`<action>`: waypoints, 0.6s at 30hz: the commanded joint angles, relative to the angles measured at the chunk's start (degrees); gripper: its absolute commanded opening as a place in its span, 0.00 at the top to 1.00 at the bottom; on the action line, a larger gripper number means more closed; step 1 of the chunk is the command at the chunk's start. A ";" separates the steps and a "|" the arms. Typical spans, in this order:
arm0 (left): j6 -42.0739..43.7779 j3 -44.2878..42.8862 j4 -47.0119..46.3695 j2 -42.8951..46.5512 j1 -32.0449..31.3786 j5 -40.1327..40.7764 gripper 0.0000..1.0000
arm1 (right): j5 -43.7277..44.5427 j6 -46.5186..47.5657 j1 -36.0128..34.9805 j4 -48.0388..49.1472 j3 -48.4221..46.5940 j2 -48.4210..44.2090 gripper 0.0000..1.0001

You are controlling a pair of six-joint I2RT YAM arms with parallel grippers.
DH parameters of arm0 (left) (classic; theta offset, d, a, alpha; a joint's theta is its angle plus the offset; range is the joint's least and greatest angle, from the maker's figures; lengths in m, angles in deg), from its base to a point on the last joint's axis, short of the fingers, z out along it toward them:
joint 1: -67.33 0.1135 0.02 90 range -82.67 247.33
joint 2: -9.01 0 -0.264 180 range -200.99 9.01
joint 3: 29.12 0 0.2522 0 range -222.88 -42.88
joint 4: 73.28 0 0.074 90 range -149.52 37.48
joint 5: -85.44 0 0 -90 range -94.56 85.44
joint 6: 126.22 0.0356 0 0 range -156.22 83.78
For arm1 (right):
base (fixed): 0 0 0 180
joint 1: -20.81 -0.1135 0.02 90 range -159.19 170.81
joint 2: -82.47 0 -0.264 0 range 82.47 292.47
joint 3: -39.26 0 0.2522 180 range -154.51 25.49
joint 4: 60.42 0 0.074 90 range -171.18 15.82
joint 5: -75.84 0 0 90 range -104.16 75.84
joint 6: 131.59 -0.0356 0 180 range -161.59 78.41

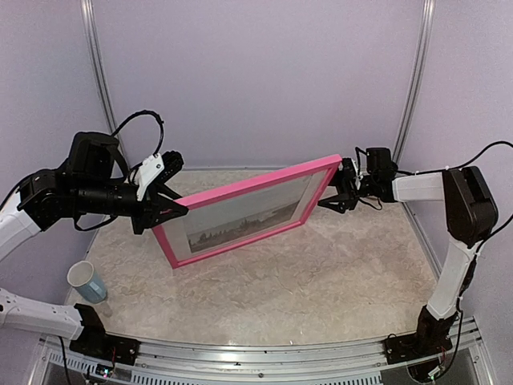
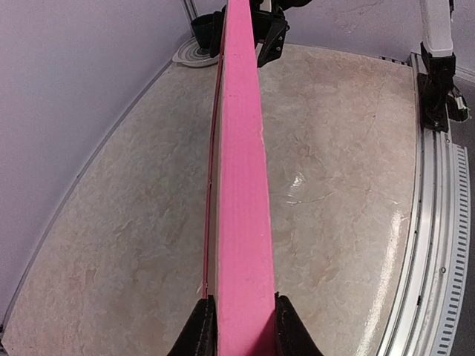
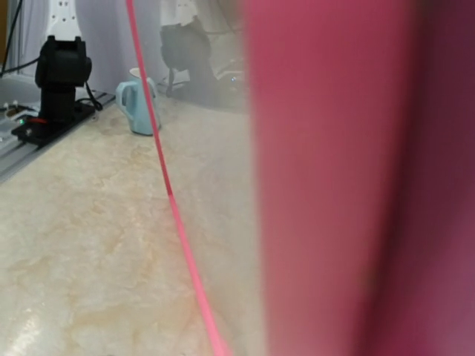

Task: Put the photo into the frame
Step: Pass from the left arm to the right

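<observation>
Lengthwise, the frame [image 1: 256, 183] is spanned — one end clamped by the left gripper [image 1: 175, 210], the other straddled by the right gripper [image 1: 332, 189], jaws apart.

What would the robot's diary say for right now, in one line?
left jaws: shut on frame end | right jaws: open at other end | frame: on edge, slanted | photo: showing inside it

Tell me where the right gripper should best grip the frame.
Probably the right end rail of the frame, approached from the right. The frame is upright, with the left gripper clamped on the other end, so that thin rail faces the right gripper.
</observation>
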 commanded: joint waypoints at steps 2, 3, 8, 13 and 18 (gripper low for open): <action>-2.84 -0.39 -6.07 -0.20 1.90 -4.81 1.00 | -3.02 -1.35 -1.03 1.58 -0.64 1.49 0.36; -2.85 -0.34 -6.14 -0.30 2.08 -5.00 1.00 | -2.63 -1.26 -1.29 1.68 -0.43 1.42 0.43; -3.18 -0.34 -6.45 -0.58 2.87 -4.80 1.00 | -1.65 -3.24 -1.73 3.54 1.08 1.06 0.62; -4.16 -0.39 -6.94 -0.58 3.97 -3.47 1.00 | -1.29 -3.83 -1.75 3.64 2.73 -0.01 0.74; -5.74 -0.38 -8.29 -0.67 5.60 -0.30 0.70 | -1.73 -6.28 -1.78 4.87 3.75 -1.19 0.85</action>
